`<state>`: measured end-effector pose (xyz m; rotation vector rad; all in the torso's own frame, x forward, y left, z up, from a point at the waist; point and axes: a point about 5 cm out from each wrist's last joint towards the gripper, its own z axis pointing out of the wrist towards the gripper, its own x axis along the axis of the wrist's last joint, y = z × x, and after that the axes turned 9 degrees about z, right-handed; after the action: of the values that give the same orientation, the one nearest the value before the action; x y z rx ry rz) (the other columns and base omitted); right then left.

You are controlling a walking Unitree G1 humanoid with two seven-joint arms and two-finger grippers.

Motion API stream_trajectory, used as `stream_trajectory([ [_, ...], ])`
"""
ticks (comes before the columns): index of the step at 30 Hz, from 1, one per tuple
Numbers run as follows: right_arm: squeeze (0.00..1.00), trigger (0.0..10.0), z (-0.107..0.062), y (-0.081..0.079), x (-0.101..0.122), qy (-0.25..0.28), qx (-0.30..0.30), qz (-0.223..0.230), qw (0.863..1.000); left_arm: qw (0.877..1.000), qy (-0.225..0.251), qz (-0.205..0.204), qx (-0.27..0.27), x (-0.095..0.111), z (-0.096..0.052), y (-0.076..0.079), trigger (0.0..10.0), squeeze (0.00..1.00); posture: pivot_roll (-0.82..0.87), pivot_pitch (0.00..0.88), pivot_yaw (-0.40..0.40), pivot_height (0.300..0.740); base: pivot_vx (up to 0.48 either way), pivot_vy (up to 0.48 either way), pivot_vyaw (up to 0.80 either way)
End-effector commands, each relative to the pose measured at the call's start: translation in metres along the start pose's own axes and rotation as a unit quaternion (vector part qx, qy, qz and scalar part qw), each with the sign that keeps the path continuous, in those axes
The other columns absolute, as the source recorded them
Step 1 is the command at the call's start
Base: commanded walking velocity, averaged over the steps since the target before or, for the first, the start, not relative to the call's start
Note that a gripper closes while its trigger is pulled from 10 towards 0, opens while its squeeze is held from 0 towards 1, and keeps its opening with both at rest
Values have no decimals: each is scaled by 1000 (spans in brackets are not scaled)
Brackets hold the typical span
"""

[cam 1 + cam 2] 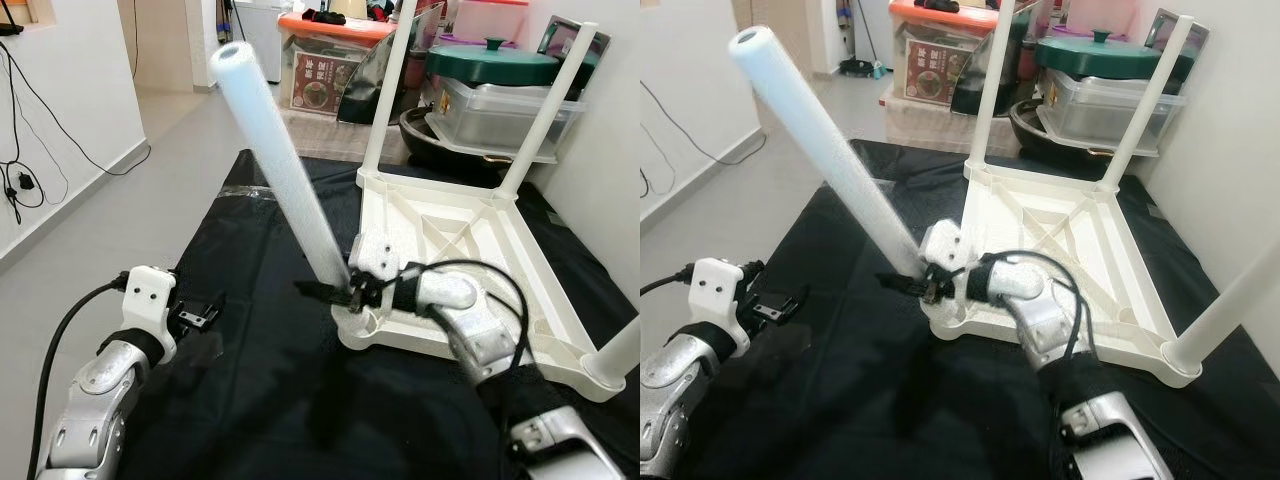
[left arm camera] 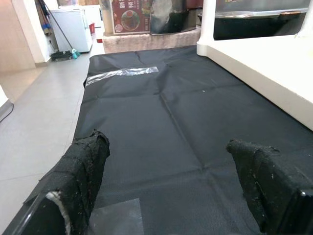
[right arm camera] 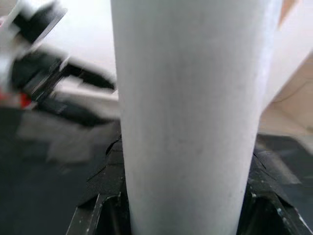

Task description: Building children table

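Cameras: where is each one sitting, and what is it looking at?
Left eye view: on the head, looking down at the upturned table; both arms show.
Right eye view: beside it, same scene.
Left wrist view: looks along the open left gripper over the black mat.
Right wrist view: looks at the table leg in the right gripper.
Shared: leg and table.

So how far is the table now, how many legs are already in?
Three legs already stand in the upturned table top, one being the far leg. The right gripper holds the fourth leg, tilted, near the empty corner socket. Left: seating it. The left gripper is open.
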<state>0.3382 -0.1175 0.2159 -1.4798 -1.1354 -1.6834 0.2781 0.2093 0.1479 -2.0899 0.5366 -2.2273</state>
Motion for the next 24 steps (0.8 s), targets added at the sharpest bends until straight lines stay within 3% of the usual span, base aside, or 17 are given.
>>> stream_trajectory([
  [1, 0, 0, -4, 3, 3, 10, -3, 12, 1000, 1000, 2, -8, -4, 0, 0, 3, 10000, 1000, 192, 0, -123, 740, 0, 0, 0],
  [7, 0, 0, -5, 0, -14, -29, 1, -14, 999, 1000, 0, -9, -9, -1, 2, 6, 10000, 1000, 188, 0, -119, 740, 0, 0, 0],
  [24, 0, 0, -5, -25, -42, -76, 59, -14, 995, 1000, -5, -9, -10, -3, 2, 5, 10000, 1000, 189, 0, -121, 740, 0, 0, 0],
])
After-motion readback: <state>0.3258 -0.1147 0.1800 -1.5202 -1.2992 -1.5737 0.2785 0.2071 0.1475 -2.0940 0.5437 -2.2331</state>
